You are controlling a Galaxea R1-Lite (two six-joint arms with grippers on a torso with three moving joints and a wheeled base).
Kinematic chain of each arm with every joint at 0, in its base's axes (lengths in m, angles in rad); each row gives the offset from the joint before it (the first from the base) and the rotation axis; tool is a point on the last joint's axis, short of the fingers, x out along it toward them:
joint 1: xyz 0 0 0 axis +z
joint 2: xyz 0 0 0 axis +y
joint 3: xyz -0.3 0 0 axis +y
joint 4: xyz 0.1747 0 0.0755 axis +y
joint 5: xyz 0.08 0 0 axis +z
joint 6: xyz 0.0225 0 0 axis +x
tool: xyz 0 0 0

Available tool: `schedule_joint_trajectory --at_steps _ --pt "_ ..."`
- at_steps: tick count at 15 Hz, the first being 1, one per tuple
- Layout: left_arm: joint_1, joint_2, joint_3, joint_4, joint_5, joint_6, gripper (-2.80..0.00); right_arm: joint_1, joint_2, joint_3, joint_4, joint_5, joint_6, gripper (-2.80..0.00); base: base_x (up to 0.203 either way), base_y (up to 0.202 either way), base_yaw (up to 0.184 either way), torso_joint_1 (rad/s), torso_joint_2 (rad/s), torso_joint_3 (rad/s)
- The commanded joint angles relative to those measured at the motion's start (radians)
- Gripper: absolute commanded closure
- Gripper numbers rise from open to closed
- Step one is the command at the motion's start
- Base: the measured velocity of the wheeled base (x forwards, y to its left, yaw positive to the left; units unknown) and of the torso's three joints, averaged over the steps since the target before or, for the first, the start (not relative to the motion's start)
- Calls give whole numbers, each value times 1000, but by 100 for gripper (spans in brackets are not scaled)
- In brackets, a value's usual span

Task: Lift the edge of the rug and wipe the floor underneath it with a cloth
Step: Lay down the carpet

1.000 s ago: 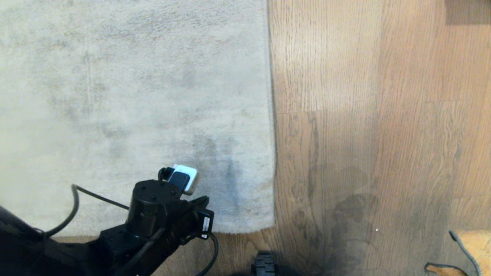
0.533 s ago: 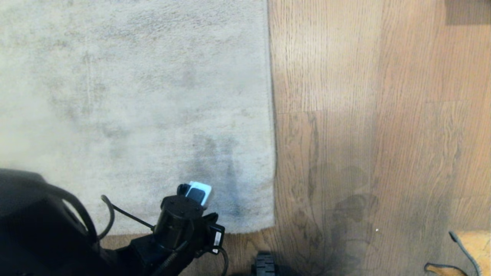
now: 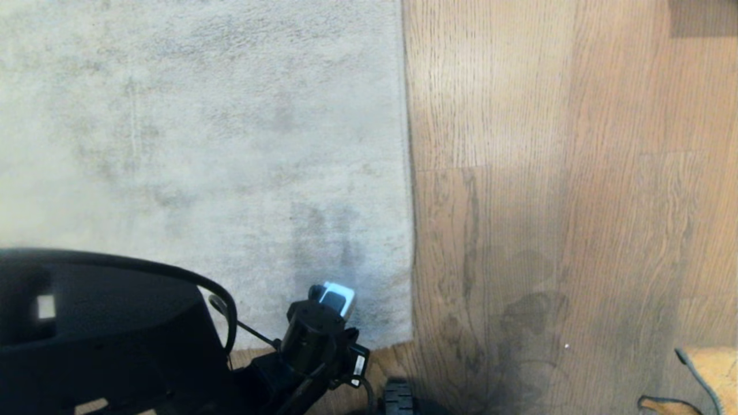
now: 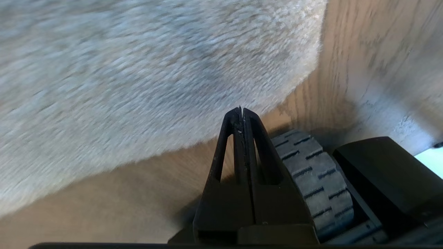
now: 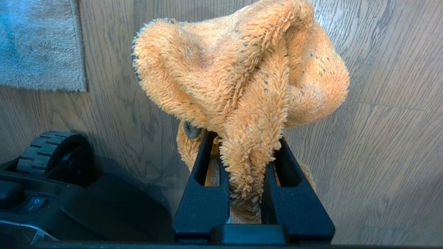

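The rug edge (image 4: 221, 136) lies flat on the floor (image 4: 114, 193), its near border running crosswise just ahead of the left gripper (image 4: 241, 112), whose fingers are pressed together with nothing between them. The tips sit above the border near the rug's corner; whether they touch the pile is hard to tell, since the rug is blurred there. Beyond the corner, on the gripper's right, the rug's long side edge (image 3: 410, 173) runs straight away from the robot. A base wheel (image 4: 313, 173) stands just beside the gripper.

The right gripper (image 5: 246, 162) is narrowly parted and clamped on the cloth (image 5: 238, 76), which bunches in a fuzzy orange mound past the fingertips, above bare planks and well apart from the rug's corner (image 5: 74, 81).
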Motion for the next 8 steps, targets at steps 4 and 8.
schedule_joint_trajectory --at_steps 4,8 --pt "9 125 -82 -7 -4 24 0 0 1 0 0 1 -1 0 0 0 0 0 0 0" --pt "47 158 -150 -9 -3 98 0 0 1 0 0 1 -1 0 0 0 0 0 0 0"
